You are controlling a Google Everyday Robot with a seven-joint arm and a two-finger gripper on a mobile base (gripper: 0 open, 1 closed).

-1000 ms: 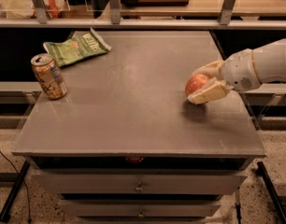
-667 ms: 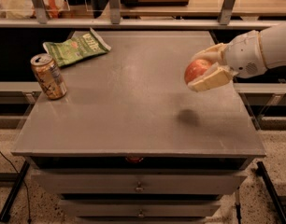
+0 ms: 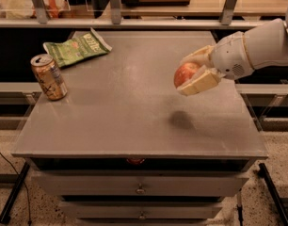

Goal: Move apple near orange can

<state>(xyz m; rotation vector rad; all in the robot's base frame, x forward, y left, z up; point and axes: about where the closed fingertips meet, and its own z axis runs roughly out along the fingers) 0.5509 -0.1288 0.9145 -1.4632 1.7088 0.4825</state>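
The apple (image 3: 184, 73), reddish-orange with pale mottling, is held between the cream fingers of my gripper (image 3: 190, 73). The gripper hangs in the air above the right half of the grey table (image 3: 120, 112), and the apple's shadow lies on the top below it. The white arm comes in from the right edge. The orange can (image 3: 49, 77), tan-orange with dark markings and a silver top, stands upright near the table's left edge, far to the left of the apple.
A green chip bag (image 3: 77, 46) lies flat at the back left, just behind the can. A shelf rail with metal posts (image 3: 115, 4) runs along the back edge. Drawers (image 3: 139, 188) sit under the front edge.
The gripper has lifted the apple off the table's right side and carried it up and to the left. The can and the bag have not moved.
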